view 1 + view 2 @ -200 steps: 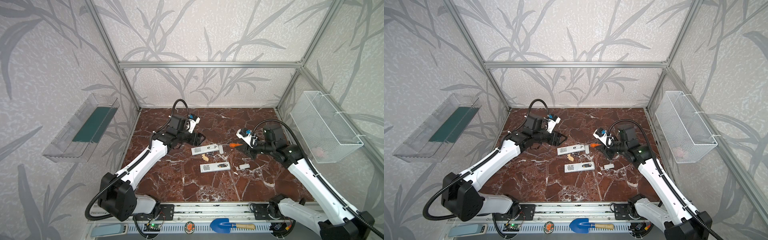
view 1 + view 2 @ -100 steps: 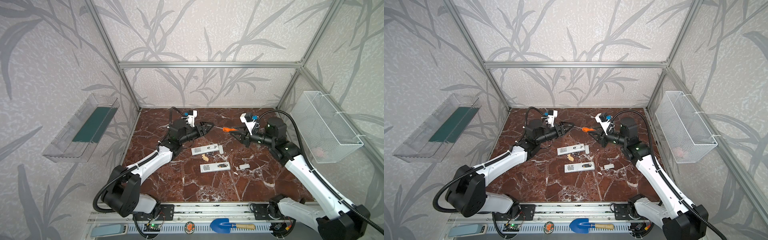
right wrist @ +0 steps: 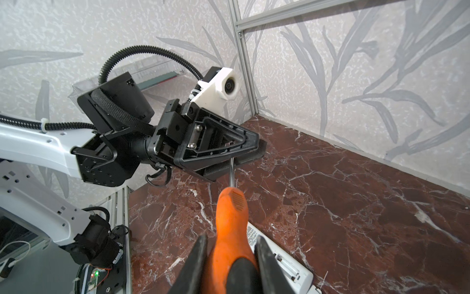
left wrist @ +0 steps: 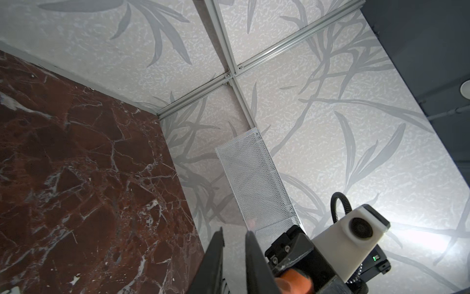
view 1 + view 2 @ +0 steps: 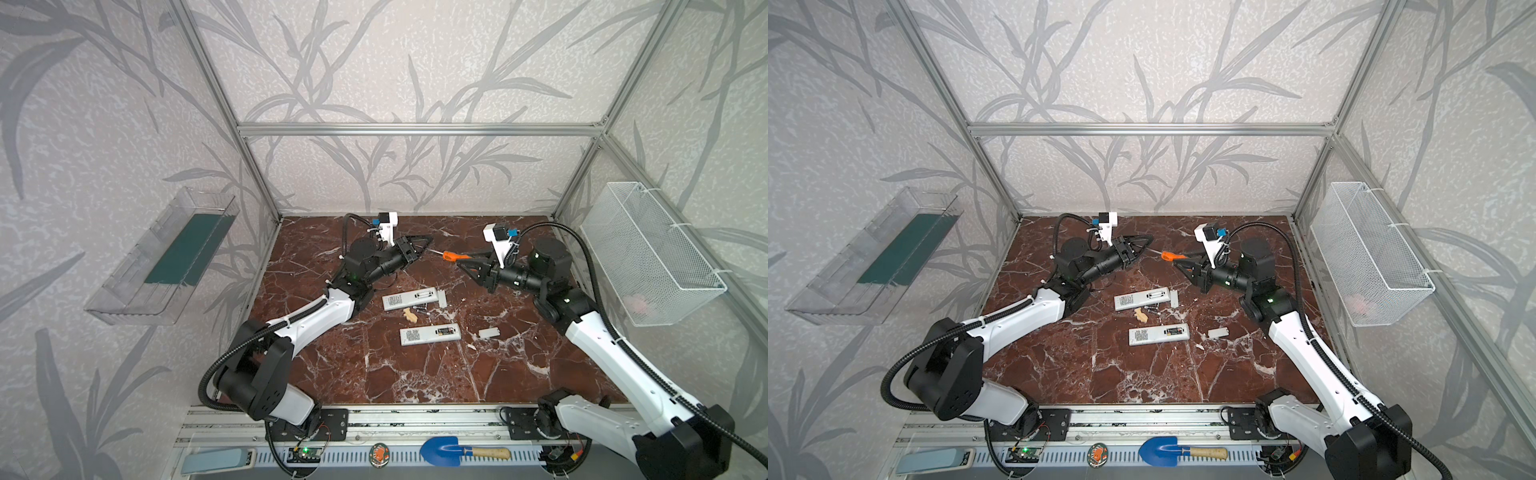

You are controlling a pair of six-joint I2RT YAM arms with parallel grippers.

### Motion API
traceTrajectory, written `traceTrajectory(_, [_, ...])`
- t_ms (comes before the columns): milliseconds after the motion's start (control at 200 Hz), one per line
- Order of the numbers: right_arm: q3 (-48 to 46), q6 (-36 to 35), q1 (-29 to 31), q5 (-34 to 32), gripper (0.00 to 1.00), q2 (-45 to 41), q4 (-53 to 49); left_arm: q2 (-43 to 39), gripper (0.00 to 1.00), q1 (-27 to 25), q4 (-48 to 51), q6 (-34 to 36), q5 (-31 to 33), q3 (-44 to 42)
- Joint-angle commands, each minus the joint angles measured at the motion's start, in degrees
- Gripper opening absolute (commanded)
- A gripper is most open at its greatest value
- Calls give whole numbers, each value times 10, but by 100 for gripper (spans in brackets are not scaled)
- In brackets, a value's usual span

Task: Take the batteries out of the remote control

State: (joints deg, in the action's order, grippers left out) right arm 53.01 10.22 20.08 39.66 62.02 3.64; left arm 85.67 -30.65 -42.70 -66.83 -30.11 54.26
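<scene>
Two white remote controls lie back-up on the marble floor. The nearer remote [image 5: 430, 334] has dark batteries [image 5: 446, 331] in its open bay. The farther remote [image 5: 409, 300] has an empty bay, and tiny dark cells [image 5: 420, 306] lie loose beside it. My right gripper [image 3: 230, 239] is shut on the orange screwdriver's handle [image 3: 230, 211], held above the floor. The thin shaft points at my left gripper [image 3: 256, 147], whose jaws stand nearly together around the shaft's tip. Both grippers hang face to face above the remotes [image 5: 428, 239] [image 5: 459, 264].
Two small white covers [image 5: 441, 298] [image 5: 488, 332] and a beige scrap [image 5: 410, 314] lie by the remotes. A wire basket [image 5: 648, 257] hangs on the right wall and a clear tray [image 5: 166, 257] on the left wall. A blue trowel [image 5: 440, 451] rests on the front rail.
Both arms rose higher and turned toward each other. The right one carried the screwdriver up. The left jaws, open earlier, are closing on the shaft's tip.
</scene>
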Motion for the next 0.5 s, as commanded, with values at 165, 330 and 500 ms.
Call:
traceTrajectory(165, [-7,87,-4,-29,0,12,60,-5,0,-2,-16,-32,22,24])
traceTrajectory(330, [4,126,-6,-59,47,13,12,-7,0,-2,39,-54,29,45])
traceTrajectory(500, [25,214,-26,-12,57,37,-18,-3,0,0,66,-98,36,52])
